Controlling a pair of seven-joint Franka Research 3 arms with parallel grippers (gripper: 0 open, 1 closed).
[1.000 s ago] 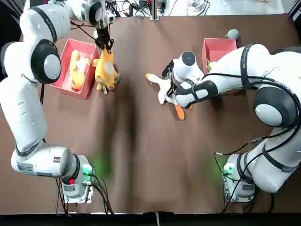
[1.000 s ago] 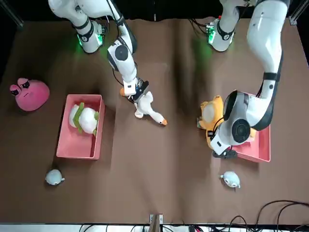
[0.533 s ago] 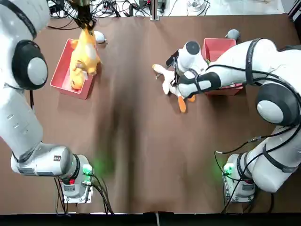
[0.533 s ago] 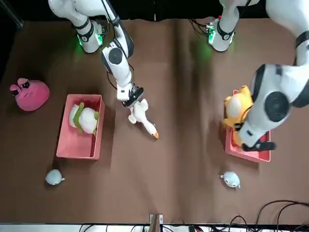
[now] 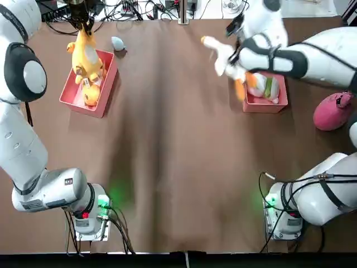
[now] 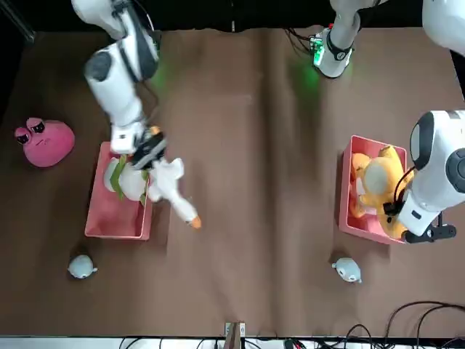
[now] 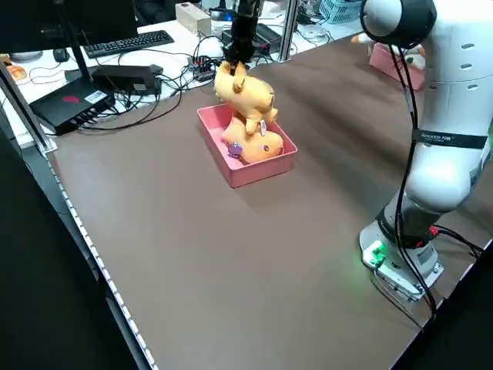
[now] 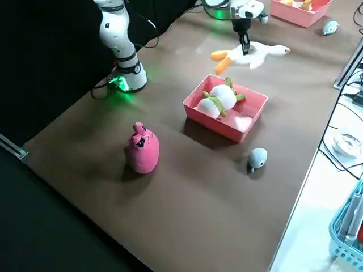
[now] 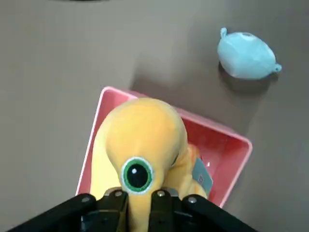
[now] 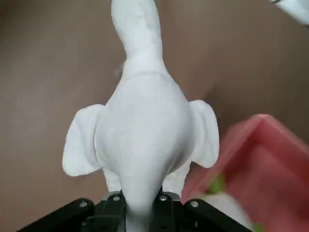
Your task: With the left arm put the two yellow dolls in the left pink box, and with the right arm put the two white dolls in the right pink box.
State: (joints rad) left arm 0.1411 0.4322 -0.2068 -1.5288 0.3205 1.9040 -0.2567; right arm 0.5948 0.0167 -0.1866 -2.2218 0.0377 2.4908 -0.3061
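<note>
The left pink box (image 5: 109, 81) holds one yellow doll (image 7: 253, 142); the left pincer (image 9: 139, 205) grips another yellow doll (image 9: 145, 145) above it. Right of it, the right pincer (image 10: 139, 208) clasps the white goose (image 10: 145, 121) beside the right pink box (image 8: 215, 129), holding the plump white doll (image 8: 223, 97).

Brown tabletop (image 7: 231, 293) before us, dark monitor (image 7: 69, 27) at eleven o'clock, black keyboard (image 7: 128, 44) beside it on white desk, blue basket (image 7: 339, 10) toward one o'clock
</note>
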